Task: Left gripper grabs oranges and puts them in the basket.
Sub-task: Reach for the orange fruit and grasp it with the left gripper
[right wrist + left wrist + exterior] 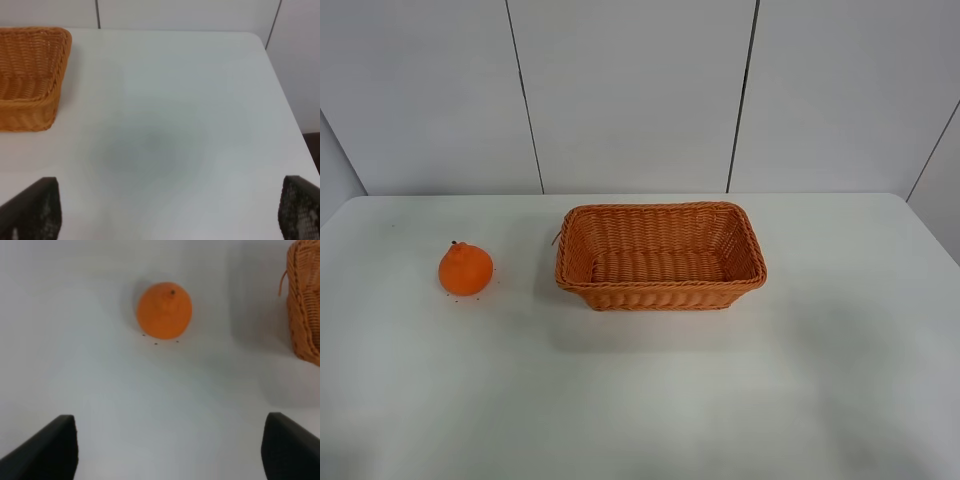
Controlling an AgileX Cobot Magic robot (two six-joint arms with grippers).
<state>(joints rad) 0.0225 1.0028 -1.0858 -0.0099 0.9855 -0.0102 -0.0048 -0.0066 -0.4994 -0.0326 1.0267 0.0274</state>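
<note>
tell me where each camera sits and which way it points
Exterior high: mounted high, facing table and wall, sees orange and basket; no robot parts.
Left wrist: on left arm, looks past open left claw at orange.
Right wrist: on right arm, looks past open right claw at table.
All three share the basket.

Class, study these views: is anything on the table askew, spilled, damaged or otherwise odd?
Little stands out. The orange sits upright and whole, and the basket stands level and empty. Two small oddities: dark specks on the table beside the orange, and a loose wicker strand sticking out of the basket's side.
</note>
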